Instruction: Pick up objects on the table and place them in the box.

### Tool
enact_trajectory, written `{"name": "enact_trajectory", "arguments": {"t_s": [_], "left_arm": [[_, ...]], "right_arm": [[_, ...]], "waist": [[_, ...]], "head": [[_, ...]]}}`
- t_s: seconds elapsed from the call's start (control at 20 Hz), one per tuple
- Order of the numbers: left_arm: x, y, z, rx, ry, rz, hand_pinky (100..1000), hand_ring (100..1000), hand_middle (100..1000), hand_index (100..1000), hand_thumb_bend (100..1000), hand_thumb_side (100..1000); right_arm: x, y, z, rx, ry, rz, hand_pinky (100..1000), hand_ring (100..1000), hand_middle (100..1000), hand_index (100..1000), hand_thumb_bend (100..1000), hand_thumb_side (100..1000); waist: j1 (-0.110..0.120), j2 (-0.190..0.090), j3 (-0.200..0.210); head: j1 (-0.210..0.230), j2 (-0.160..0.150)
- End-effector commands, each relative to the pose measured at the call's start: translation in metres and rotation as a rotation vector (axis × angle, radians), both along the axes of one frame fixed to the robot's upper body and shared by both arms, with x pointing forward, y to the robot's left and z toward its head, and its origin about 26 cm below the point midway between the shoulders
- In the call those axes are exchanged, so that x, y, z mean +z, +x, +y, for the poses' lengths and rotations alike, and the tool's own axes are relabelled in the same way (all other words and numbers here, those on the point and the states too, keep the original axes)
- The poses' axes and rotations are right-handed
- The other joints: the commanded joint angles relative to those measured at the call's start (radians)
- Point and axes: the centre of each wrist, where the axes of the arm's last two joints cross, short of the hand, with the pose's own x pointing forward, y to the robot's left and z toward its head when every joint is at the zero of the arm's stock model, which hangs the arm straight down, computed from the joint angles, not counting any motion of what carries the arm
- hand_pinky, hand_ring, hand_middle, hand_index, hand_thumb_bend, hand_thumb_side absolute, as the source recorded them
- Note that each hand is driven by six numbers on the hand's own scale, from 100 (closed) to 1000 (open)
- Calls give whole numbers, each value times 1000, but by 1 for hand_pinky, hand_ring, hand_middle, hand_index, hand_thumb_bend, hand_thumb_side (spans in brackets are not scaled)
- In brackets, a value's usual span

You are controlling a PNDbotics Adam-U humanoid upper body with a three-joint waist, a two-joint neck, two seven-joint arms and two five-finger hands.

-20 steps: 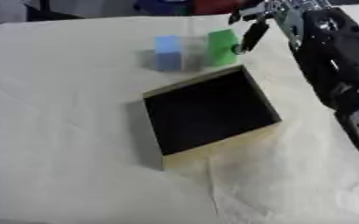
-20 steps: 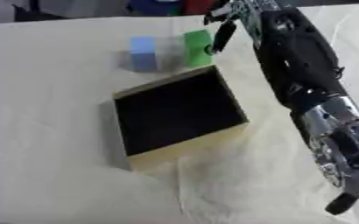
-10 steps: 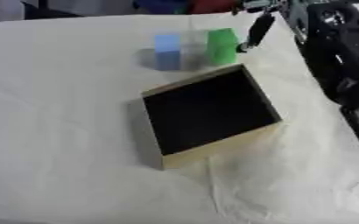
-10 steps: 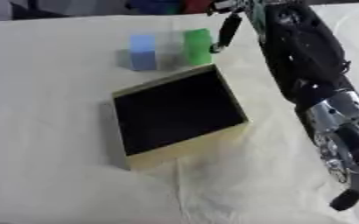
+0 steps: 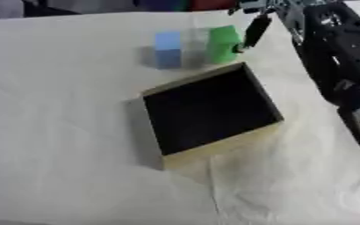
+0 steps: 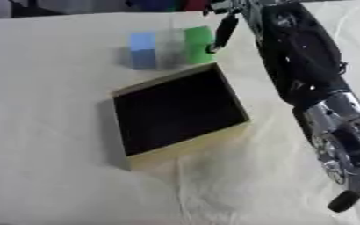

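Observation:
A green block (image 5: 223, 43) stands upright on the cream cloth, just beyond the far corner of the box (image 5: 151, 134). The box is tan-walled, open-topped and black inside, and nothing shows in it. A blue block (image 5: 167, 49) stands to the left of the green one, with a clear see-through block between them. My right hand (image 5: 253, 30) comes in from the top right. One straight dark finger points down along the green block's right side, touching it or nearly so. No finger is curled round the block. The left hand shows in no view.
My black right arm (image 6: 306, 66) runs down the right side of both views, with silver joints near the lower right (image 6: 348, 145). The wrinkled cream cloth (image 5: 60, 132) covers the whole table. Dark shapes lie along the far edge.
Hardly anything differs. The right hand's finger stays beside the green block, and the blocks and the box keep their places.

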Motion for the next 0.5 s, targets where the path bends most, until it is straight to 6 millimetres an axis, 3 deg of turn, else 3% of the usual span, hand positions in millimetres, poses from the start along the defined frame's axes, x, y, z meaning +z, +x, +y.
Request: {"name": "enact_trajectory", "arguments": {"t_s": [0.05, 0.5], "left_arm": [[10, -3, 1, 2, 25, -34, 758, 653, 697, 869, 179, 715], [12, -3, 0, 3, 19, -44, 758, 648, 697, 869, 175, 719]], "right_arm": [[18, -1, 2, 0, 3, -42, 892, 959, 968, 1000, 432, 447], [8, 1, -1, -31, 3, -37, 889, 954, 961, 1000, 418, 447]], "waist": [[-1, -14, 5], [-3, 16, 31]], "head": [[-4, -15], [-13, -42]]}}
